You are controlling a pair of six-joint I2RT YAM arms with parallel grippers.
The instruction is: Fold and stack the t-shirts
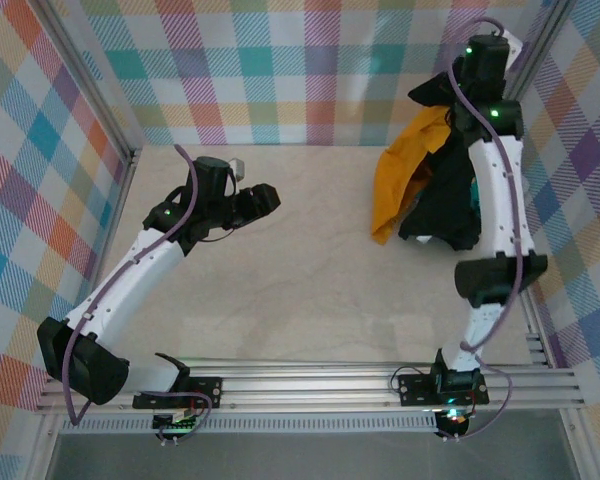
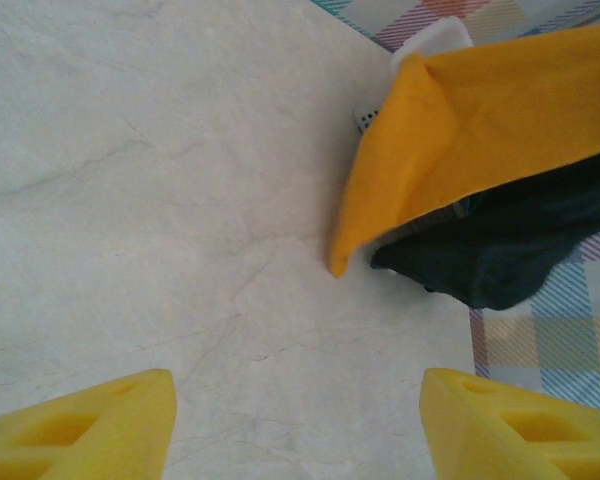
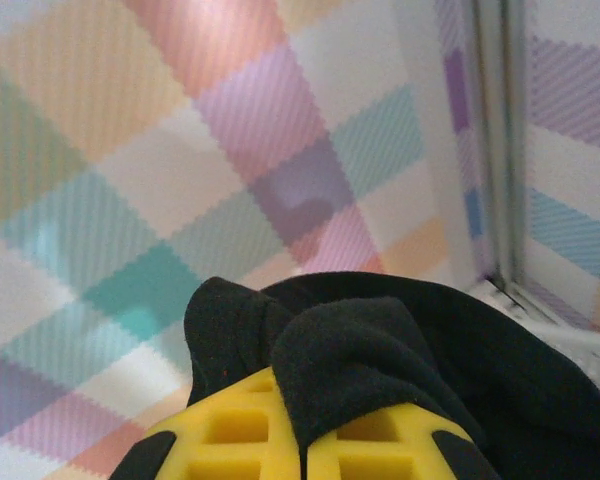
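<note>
A black t-shirt [image 1: 442,215] hangs lifted at the back right. One bunched fold of it [image 3: 380,340] is pinched between the yellow fingers of my right gripper [image 3: 306,440], which is shut on it high up near the plaid back wall. An orange-yellow t-shirt [image 1: 398,178] drapes beside and partly over the black one, its lower corner [image 2: 342,255] just above the table. A sliver of teal cloth [image 1: 472,196] shows by the right arm. My left gripper [image 1: 263,199] hovers open over bare table, left of the pile, nothing between its fingers [image 2: 100,425].
A corner of the white plastic basket [image 2: 432,40] shows behind the orange shirt, and its lattice rim [image 3: 580,345] sits under the black cloth. Plaid walls enclose the marble-look table [image 1: 300,270] at the back and both sides. An aluminium rail [image 1: 310,385] runs along the near edge.
</note>
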